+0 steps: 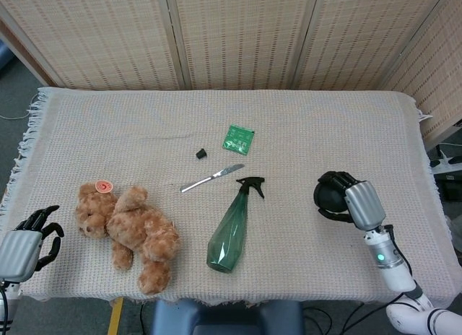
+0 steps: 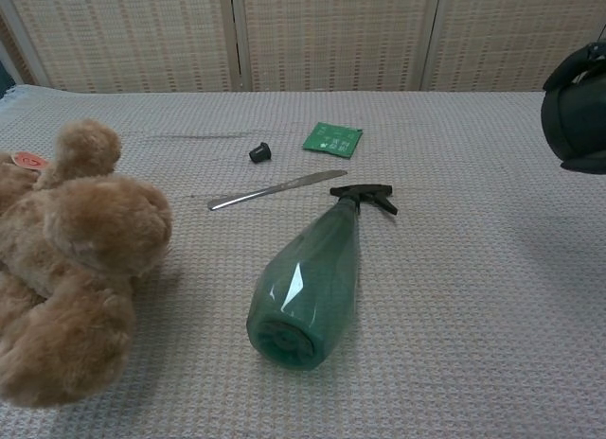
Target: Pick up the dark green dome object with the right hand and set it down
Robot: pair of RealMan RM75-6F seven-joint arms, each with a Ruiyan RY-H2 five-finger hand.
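Observation:
The dark green dome object [image 1: 328,195] looks almost black and sits in the grip of my right hand [image 1: 361,203], near the table's right side. In the chest view the dome [image 2: 579,117] hangs at the far right edge, raised above the cloth, with dark fingers wrapped over its top. The silver back of that hand faces the head camera and hides part of the dome. My left hand [image 1: 22,250] rests at the table's front left corner, holding nothing, its black fingers apart.
A green spray bottle [image 1: 232,227] lies on its side mid-table, left of the dome. A brown teddy bear [image 1: 130,232] lies front left. A table knife [image 1: 211,178], a small black cap [image 1: 201,154] and a green packet [image 1: 237,138] lie behind the bottle.

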